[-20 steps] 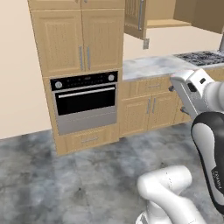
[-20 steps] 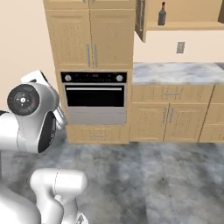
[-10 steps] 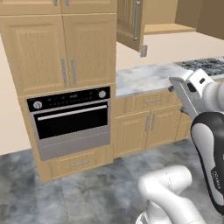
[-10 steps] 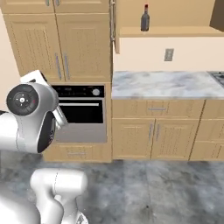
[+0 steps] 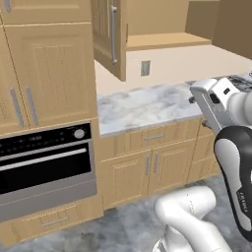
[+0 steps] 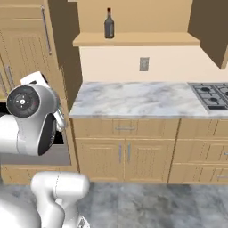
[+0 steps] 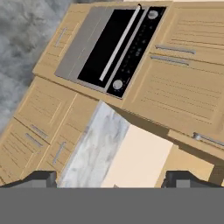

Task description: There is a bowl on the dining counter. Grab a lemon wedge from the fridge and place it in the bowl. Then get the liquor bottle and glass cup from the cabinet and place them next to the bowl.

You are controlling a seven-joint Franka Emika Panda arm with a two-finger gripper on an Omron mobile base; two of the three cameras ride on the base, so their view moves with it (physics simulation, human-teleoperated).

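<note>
The gripper (image 7: 112, 180) stands wide and holds nothing. Its tips face the wall oven (image 7: 114, 46), the marble counter (image 7: 94, 146) and the open cabinet door (image 5: 109, 37). The liquor bottle (image 6: 109, 23) stands upright on the cabinet shelf (image 6: 138, 39), well above and beyond the gripper. It is likely glass: heavy, slick, breakable, so grasp the straight body below the neck. The arm is folded, hand raised beside the counter.

The open cabinet door (image 6: 62, 49) is standing at my left of the shelf (image 6: 133, 40). The liquor bottle (image 6: 109, 23) is occupying the shelf's left part; the marble counter (image 6: 133, 98) below is lying bare.
</note>
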